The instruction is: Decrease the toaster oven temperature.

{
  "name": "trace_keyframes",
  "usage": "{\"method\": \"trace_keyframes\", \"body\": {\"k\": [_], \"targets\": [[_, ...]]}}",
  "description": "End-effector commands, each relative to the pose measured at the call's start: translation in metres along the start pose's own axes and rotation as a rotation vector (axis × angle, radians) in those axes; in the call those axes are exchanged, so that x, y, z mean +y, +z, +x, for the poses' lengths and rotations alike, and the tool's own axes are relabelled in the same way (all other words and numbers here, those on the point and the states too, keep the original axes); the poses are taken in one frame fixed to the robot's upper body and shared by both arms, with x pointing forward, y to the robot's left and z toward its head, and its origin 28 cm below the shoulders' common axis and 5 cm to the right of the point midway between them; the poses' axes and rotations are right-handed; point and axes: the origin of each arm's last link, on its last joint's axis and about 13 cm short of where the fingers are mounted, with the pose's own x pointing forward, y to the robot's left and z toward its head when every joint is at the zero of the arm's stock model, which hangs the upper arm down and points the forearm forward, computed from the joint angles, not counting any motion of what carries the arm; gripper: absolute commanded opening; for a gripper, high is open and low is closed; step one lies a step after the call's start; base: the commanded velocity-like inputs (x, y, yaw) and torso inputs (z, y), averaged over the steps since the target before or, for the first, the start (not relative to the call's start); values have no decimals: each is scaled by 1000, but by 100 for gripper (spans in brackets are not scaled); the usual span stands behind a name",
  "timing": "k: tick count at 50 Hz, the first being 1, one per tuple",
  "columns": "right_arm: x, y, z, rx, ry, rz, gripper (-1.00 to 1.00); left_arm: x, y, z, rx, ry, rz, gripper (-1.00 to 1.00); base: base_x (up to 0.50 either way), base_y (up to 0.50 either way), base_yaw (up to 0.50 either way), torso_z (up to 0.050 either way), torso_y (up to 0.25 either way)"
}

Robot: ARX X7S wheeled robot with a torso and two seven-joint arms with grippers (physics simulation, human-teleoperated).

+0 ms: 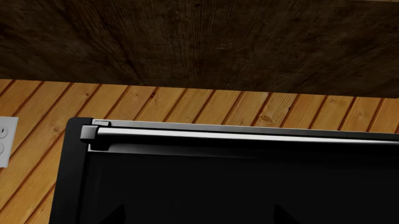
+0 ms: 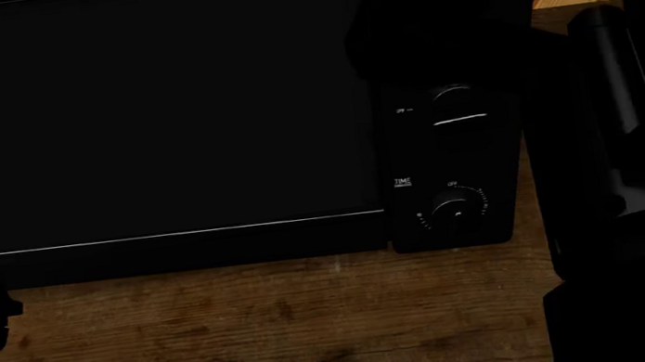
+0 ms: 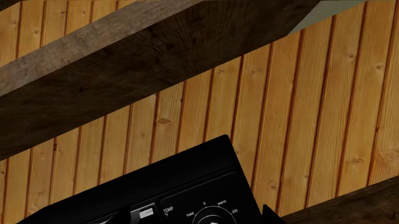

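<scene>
Black arm (image 2: 625,150) beside toaster oven (image 2: 164,117)

toaster oven (image 2: 152,119) top cropped in head view, TEMP knob (image 3: 215,218) cut off, both claws unseen

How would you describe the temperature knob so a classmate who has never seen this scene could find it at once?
Find the black toaster oven on the wooden counter, then its control panel right of the glass door. Three knobs are stacked there; the temperature knob is the topmost, labelled TEMP with numbers, above the middle knob and the TIME knob.
</scene>
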Motion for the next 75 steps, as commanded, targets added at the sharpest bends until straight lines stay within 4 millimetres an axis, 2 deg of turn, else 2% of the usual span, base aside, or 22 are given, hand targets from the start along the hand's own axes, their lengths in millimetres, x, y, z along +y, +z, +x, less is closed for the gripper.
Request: {"method": "trace_keyframes", "body": {"k": [1,10,33,75], "targets": [[2,3,9,73,-22,58,100,2,-1,-1,2,7,-3,100,0,0,0,0,0],[1,-3,10,104,-26,52,100,1,0,-2,3,4,-4,100,0,0,0,0,0],[-7,-24,30,194,-64,75,100,2,-2,-4,9,6,0,100,0,0,0,0,0],[-4,-36,56,235,-55,84,100,5,-4,-6,15,6,2,100,0,0,0,0,0]]}}
